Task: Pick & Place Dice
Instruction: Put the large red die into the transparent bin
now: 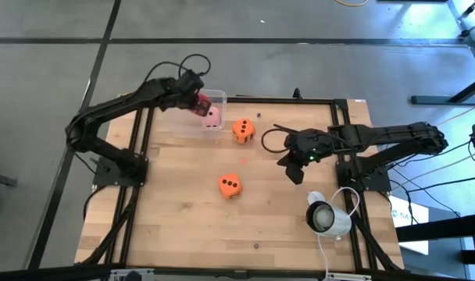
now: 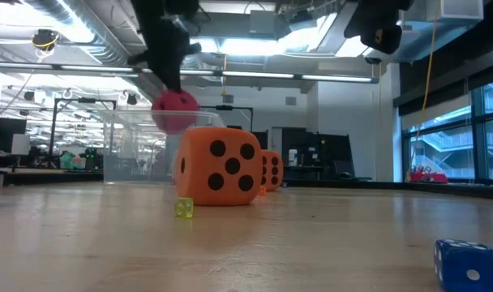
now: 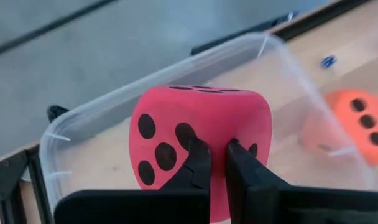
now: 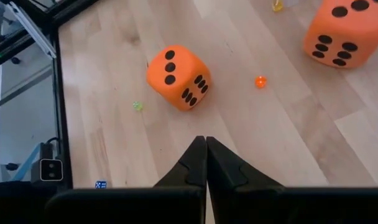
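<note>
Nearest the low camera, a small blue die (image 2: 467,264) lies on the wooden table (image 1: 175,211), close to the front edge. By size, the scene then runs as follows.

Left arm: reaches over the far-left corner of the table, its left gripper (image 3: 215,163) raised above a clear plastic container (image 1: 215,100). Both fingers are pinched into one face of the red die (image 3: 198,134), which hangs over the open container. A pale pink die (image 1: 212,118) already lies inside the container.

Right arm: waits above the right side of the table; the right gripper (image 4: 206,155) has its fingers pressed together, holding nothing.

Orange dice: the first orange die (image 1: 243,129) sits on the table just beside the container; the second orange die (image 1: 230,185) sits near the middle of the board, well apart from the first.

White camera (image 1: 326,217): rests on the near-right part of the table.

Smallest items: a tiny yellow die (image 2: 183,208) in front of the nearer orange die, and a tiny orange bead (image 4: 260,81) lying between the two orange dice.
</note>
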`<state>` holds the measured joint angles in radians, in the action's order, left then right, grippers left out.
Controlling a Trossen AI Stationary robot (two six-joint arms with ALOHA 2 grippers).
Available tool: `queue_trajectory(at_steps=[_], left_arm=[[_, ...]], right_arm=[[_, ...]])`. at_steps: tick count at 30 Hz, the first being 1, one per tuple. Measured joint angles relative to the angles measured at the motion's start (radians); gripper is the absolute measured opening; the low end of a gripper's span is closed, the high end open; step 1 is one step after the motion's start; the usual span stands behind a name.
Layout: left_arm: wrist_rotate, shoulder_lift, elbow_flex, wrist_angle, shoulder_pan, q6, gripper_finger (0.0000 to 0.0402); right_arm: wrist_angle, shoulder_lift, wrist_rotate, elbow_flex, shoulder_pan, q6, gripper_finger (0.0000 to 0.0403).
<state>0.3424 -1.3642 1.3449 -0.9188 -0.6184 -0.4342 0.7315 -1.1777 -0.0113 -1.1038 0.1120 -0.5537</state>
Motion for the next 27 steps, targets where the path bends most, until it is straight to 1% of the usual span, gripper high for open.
queue_trajectory(at_steps=[4, 8, 12, 16, 22, 27], left_arm=[[-0.045, -0.054, 0.000, 0.000, -0.039, 0.002, 0.0001], [-0.070, -0.095, 0.000, -0.011, -0.056, 0.029, 0.0001], [-0.073, -0.133, 0.000, -0.076, -0.069, 0.077, 0.0001], [-0.073, -0.159, 0.003, -0.082, -0.083, 0.141, 0.0001], [-0.071, -0.161, 0.003, -0.092, -0.098, 0.204, 0.0001], [-0.080, -0.103, 0.000, -0.120, -0.098, 0.236, 0.0001]], right_arm=[[-0.001, 0.030, 0.001, 0.000, 0.000, 0.012, 0.0000], [-0.001, 0.055, 0.001, 0.000, 0.000, 0.000, 0.0000], [0.000, 0.066, 0.000, 0.000, 0.000, -0.028, 0.0000], [0.001, 0.066, -0.005, 0.000, 0.000, -0.069, 0.0000], [0.001, 0.066, -0.008, 0.000, 0.000, -0.094, 0.0000], [0.000, 0.066, -0.008, 0.000, 0.000, -0.117, 0.0000]])
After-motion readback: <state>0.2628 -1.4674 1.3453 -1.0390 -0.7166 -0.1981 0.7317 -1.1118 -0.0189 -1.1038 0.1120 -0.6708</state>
